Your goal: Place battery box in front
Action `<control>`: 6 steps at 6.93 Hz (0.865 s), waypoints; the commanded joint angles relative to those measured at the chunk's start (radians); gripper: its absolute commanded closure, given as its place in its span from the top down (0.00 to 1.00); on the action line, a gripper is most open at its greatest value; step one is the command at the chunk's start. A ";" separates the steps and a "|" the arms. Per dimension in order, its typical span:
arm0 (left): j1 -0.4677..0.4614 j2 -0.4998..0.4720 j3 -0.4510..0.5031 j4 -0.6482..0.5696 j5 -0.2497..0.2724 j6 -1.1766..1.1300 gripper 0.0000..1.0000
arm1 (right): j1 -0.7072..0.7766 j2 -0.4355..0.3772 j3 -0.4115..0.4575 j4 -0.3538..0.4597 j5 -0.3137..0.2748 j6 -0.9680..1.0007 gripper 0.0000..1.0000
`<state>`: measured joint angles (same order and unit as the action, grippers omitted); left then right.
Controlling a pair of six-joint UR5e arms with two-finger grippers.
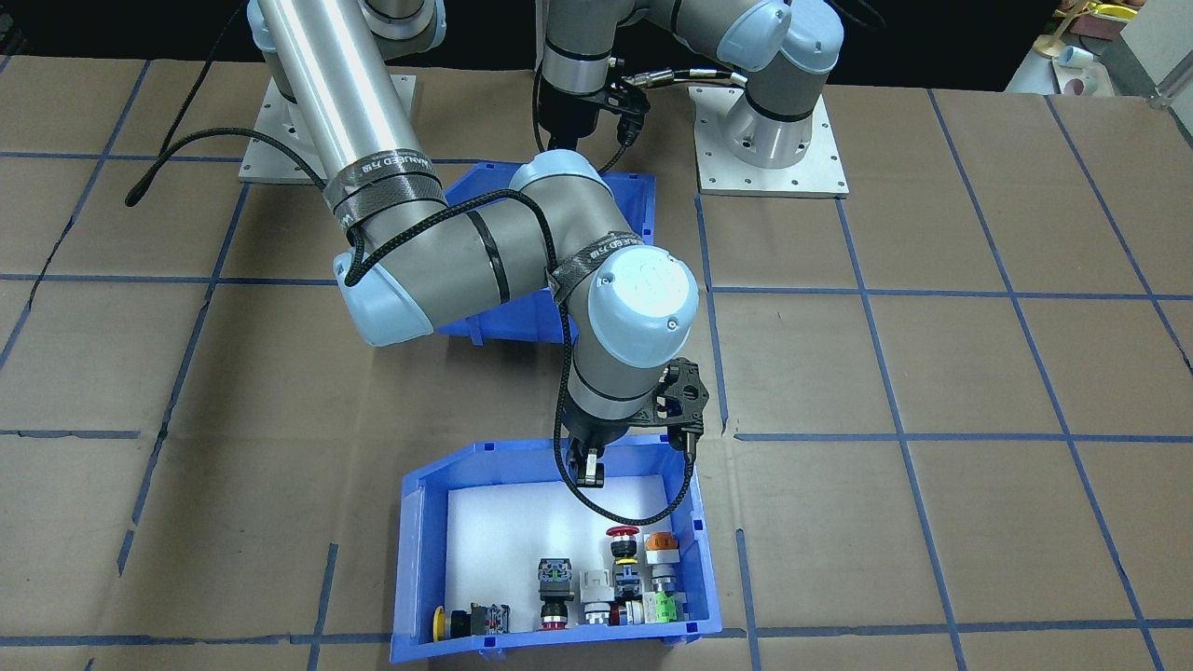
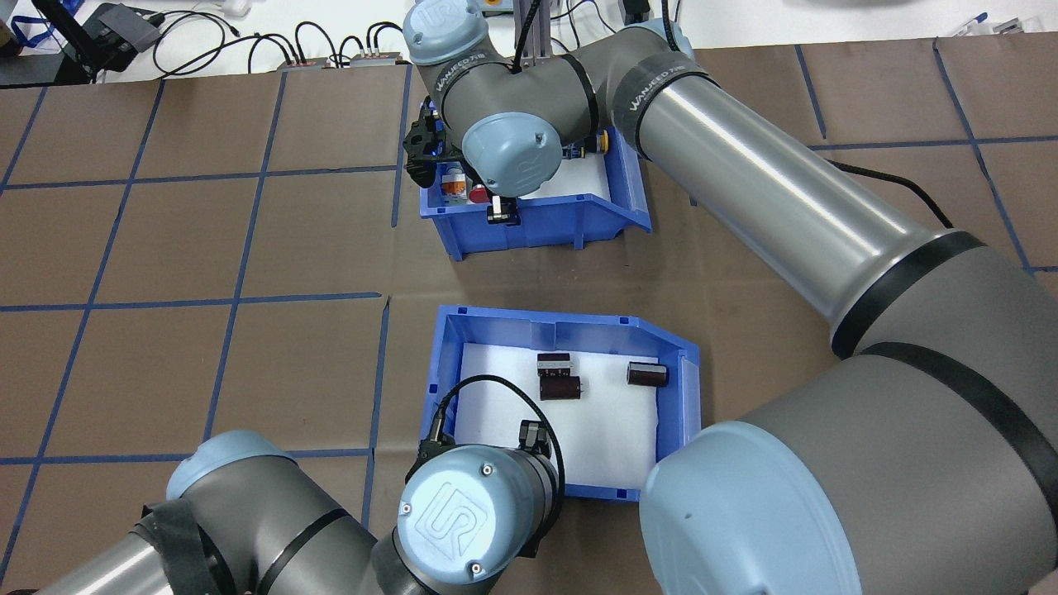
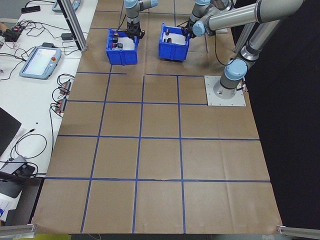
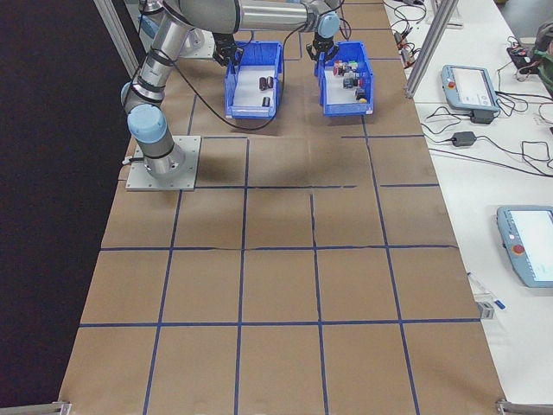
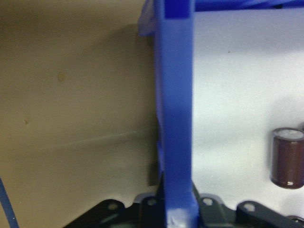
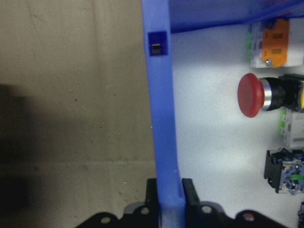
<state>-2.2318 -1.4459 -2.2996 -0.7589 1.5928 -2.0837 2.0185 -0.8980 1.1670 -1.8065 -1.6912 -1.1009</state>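
Both arms are on bins at once. The left gripper [image 5: 178,213] straddles the rear wall of the battery box [image 2: 529,326], one finger outside and one inside, pressed tight on the blue plastic in the left wrist view. The battery box sits on the near side of the table, close to the robot's base, with three dark cylinders [image 2: 560,388] loose on its white foam. The right gripper [image 6: 168,199] has its fingers clamped on the low wall of the switch bin [image 1: 415,568], which occupies the far, front spot, push-buttons [image 6: 251,95] bunched at its far end.

Here is the risk, as I read it: the front position is taken, so the two bins must trade places, and both arms share a narrow lane. If the paths cross at the same height, bin can strike bin, or the right arm's wrist [image 1: 643,298], hanging right over the battery box in the front-facing view, can block the lift.

Each grip is on a single thin wall, so a lifted bin may well tilt about the fingers. A tilt would send the cylinders rolling toward the sloped open end and possibly out. A fast swing would do the same to the switches.
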 commanded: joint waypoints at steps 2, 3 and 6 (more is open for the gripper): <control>0.127 0.117 0.005 -0.150 0.016 0.118 0.00 | -0.052 -0.074 -0.033 0.024 -0.059 -0.048 0.04; 0.179 0.137 0.005 -0.181 0.015 0.178 0.00 | -0.108 -0.100 -0.030 0.054 -0.061 -0.109 0.04; 0.477 0.156 0.014 -0.217 -0.025 0.457 0.00 | -0.268 -0.185 0.057 0.056 -0.064 -0.254 0.03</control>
<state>-1.8844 -1.2869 -2.2914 -0.9669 1.5937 -1.7348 1.8222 -1.0411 1.1737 -1.7508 -1.7542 -1.2824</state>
